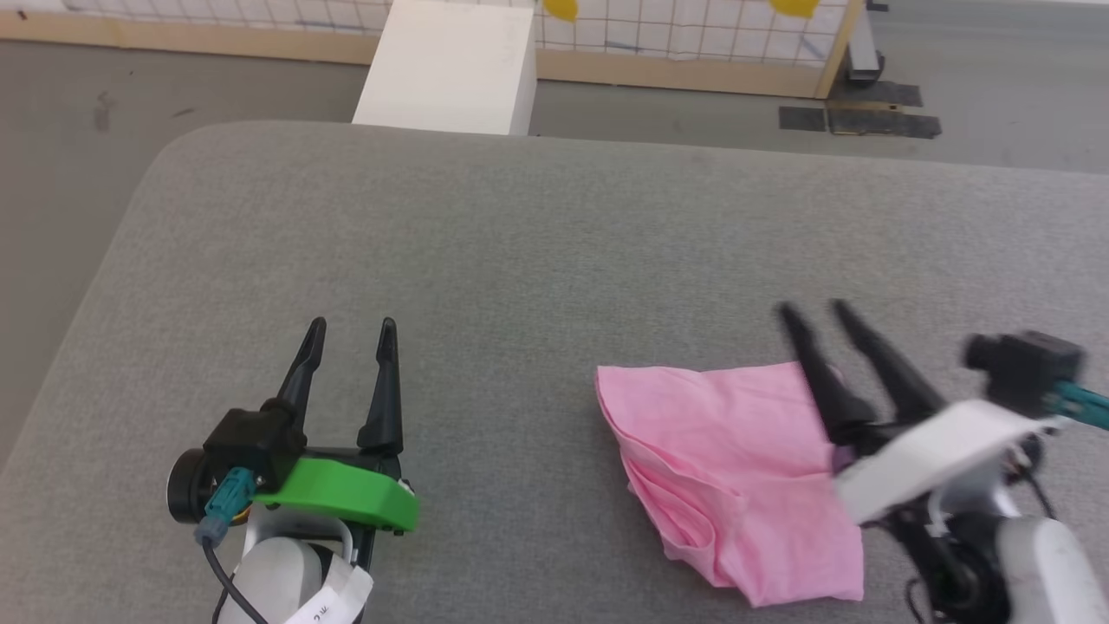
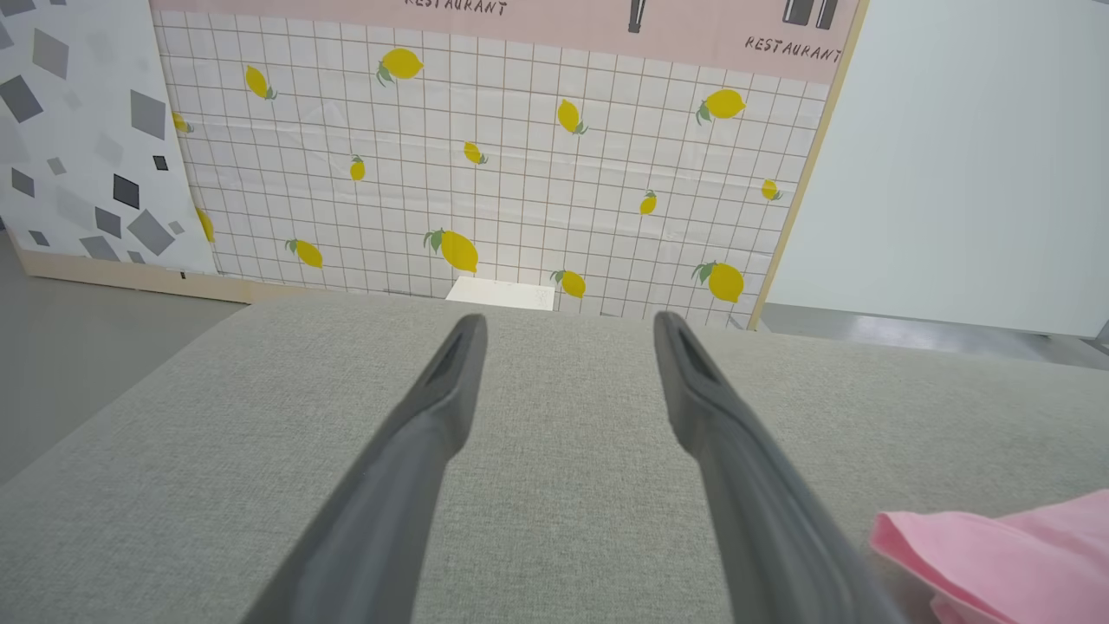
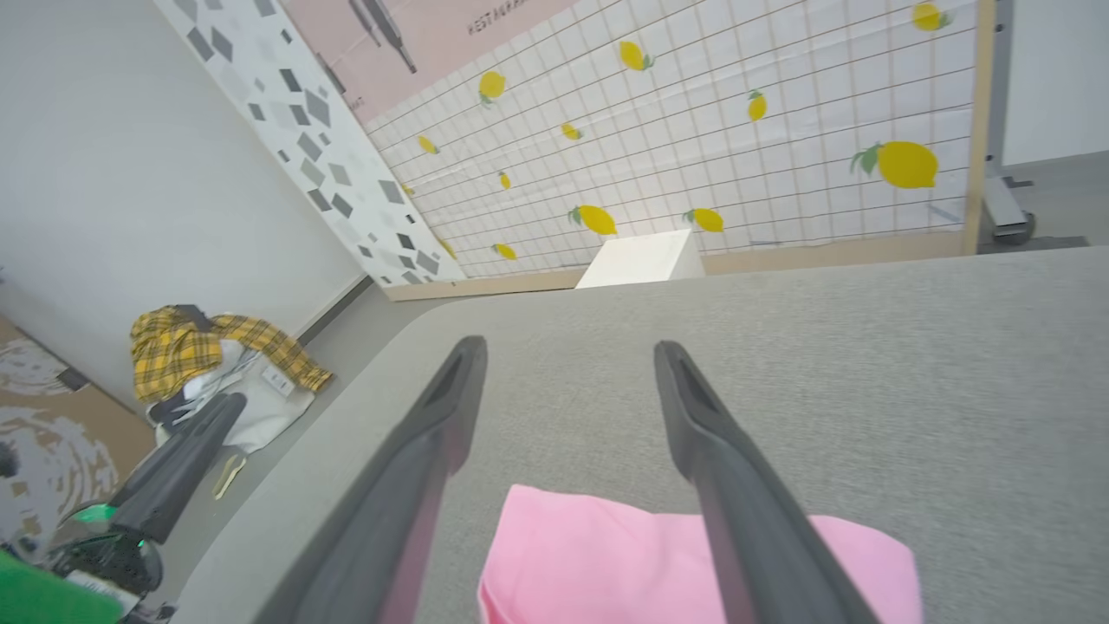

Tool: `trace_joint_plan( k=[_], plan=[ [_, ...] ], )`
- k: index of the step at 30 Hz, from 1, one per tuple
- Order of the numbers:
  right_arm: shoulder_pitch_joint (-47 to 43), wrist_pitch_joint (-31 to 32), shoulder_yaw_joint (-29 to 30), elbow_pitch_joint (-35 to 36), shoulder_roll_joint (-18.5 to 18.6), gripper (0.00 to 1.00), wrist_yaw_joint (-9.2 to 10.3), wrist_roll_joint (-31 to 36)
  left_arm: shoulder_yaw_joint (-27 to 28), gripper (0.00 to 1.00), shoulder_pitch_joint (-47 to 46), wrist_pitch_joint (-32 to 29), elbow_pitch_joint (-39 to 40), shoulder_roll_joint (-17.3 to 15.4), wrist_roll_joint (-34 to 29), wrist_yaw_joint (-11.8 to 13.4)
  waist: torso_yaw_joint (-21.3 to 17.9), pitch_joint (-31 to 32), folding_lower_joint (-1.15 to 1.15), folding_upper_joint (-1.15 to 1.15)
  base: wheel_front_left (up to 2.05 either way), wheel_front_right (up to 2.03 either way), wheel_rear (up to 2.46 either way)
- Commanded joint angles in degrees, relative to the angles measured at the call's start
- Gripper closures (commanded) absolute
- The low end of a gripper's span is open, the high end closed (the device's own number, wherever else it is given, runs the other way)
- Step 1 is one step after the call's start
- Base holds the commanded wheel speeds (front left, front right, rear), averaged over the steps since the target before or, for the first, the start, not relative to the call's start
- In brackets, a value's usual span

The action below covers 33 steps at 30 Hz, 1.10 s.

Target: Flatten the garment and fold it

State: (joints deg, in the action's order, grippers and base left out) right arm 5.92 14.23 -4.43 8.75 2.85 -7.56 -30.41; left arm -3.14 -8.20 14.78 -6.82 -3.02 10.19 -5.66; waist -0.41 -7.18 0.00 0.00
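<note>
"RESTAURANT" twice, on pink wall banner (image 2: 563, 22)

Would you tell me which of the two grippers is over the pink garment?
The right gripper, open, hangs above the garment; the left gripper, green-bodied, sits apart over the bare grey surface.

Head camera is looking down at the grey fabric-covered bench (image 1: 554, 243). Both wrist cameras are riding low, close over it, facing the lemon-print gridded wall panel (image 2: 520, 173); all are sharing the light-pink knit garment (image 1: 736, 468).
</note>
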Motion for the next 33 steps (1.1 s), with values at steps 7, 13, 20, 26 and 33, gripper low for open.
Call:
trace_joint_plan(
  k=[7, 13, 20, 26, 33],
  plan=[
    [-3.1, -4.4, 9.3, -6.2, 0.0, 0.00, 0.08, -4.1, 0.1, 0.00, 0.8, 0.2, 0.2, 0.1, 0.9, 0.2, -2.0, 1.1, 0.00, 0.00, 0.00, 0.00, 0.00],
    [-3.8, -3.3, 11.7, -14.9, 0.0, 0.00, 0.08, -4.2, -0.5, 0.00, 0.7, 0.2, 0.4, 0.1, 1.0, 0.3, -1.9, 0.9, 0.00, 0.00, 0.00, 0.00, 0.00],
    [-2.9, 0.7, 10.2, -23.7, 0.0, 0.00, 0.08, -3.5, -0.8, 0.00, 0.5, 0.2, 0.3, 0.1, 0.9, 0.1, -0.9, 0.4, 0.00, 0.00, 0.00, 0.00, 0.00],
    [-1.4, 4.5, 8.0, -27.7, 0.0, 0.00, 0.08, -2.3, -0.8, 0.00, 0.4, 0.2, 0.2, 0.1, 0.9, 0.0, -0.1, 0.1, 0.00, 0.00, 0.00, 0.00, 0.00],
    [0.1, 9.9, 3.1, -29.4, 0.0, 0.62, 0.08, -2.0, -1.2, 0.00, 0.4, 0.2, 0.0, 0.1, 1.0, 0.0, 0.8, 0.2, 0.00, 0.00, 0.00, 0.00, 0.00]
  ],
)
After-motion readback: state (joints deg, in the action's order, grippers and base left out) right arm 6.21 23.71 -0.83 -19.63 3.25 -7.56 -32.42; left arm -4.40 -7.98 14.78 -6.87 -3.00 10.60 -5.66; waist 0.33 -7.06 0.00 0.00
